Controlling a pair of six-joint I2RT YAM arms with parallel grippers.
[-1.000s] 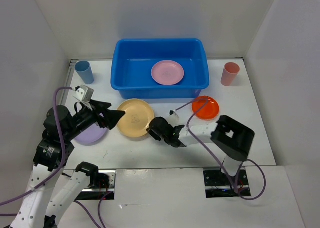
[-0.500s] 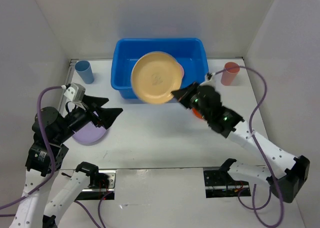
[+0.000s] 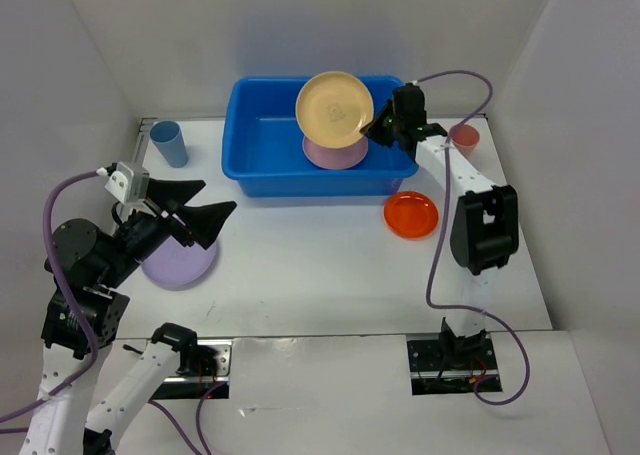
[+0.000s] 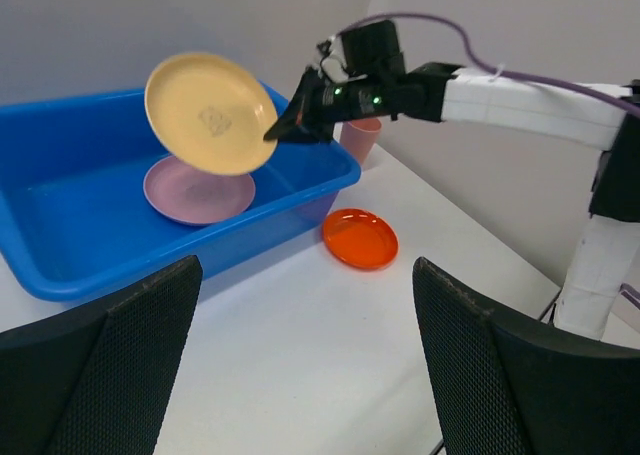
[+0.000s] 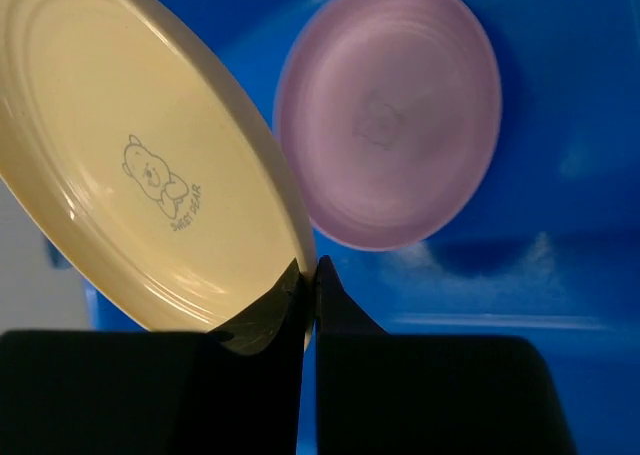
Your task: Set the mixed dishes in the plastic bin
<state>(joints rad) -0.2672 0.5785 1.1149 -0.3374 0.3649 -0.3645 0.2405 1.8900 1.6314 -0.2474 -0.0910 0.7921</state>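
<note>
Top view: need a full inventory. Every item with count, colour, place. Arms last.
plastic bin: 1, bright blue, far centre of the table
yellow plate: 1, tan-yellow, tilted, held by its edge over the bin
pink plate: 1, pink, flat on the bin floor, partly under the yellow plate
orange plate: 1, orange, on the table by the bin's near right corner
lavender plate: 1, lavender, on the table at near left, partly hidden by the left arm
blue cup: 1, light blue, upright, left of the bin
pink cup: 1, salmon pink, right of the bin
table: 1, white
left gripper: open, empty, above the lavender plate
right gripper: shut on the yellow plate's rim
</note>
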